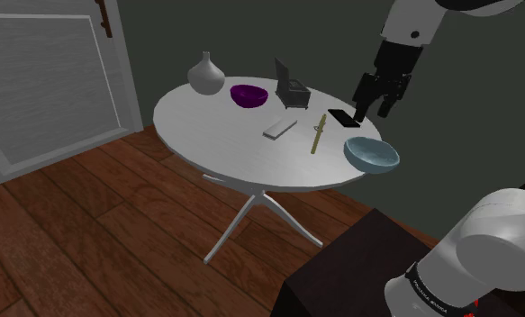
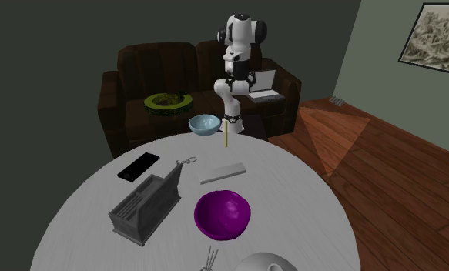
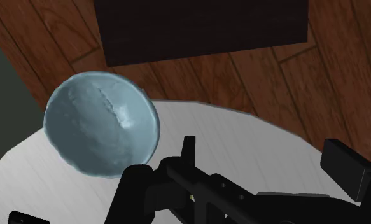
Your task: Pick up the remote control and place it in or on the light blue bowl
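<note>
Gripper (image 1: 374, 110): fingers spread, nothing between them, hanging well above the round white table (image 1: 206, 135) near its edge. Table stands on a wooden plank floor (image 1: 89, 225); dark green wall behind, dark sofa (image 2: 149, 73) across the room. Black phone (image 1: 341, 117) lies flat on the table, not touched. Light blue bowl (image 1: 371, 154) sits near the phone at the table rim.

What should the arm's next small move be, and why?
Probably lower the open black gripper toward the flat light grey remote control. The remote lies untouched on the round white table, the gripper hangs well above the table, and the light blue bowl waits close by.
</note>
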### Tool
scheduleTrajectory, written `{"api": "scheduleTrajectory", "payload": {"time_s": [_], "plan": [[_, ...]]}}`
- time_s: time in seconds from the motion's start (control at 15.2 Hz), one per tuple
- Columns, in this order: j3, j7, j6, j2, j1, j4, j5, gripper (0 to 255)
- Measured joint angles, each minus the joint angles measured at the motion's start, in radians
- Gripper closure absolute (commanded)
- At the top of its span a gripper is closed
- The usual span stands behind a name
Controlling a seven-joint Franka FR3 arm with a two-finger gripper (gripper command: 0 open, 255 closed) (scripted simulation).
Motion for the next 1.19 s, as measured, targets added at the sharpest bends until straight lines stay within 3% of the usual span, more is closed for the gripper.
{"api": "scheduleTrajectory", "payload": {"time_s": [0.4,1.19], "plan": [[0.038,0.105,0.121,0.137,-0.031,0.020,0.013,0],[0.109,0.436,0.344,0.577,-0.113,0.246,-0.021,0]]}}
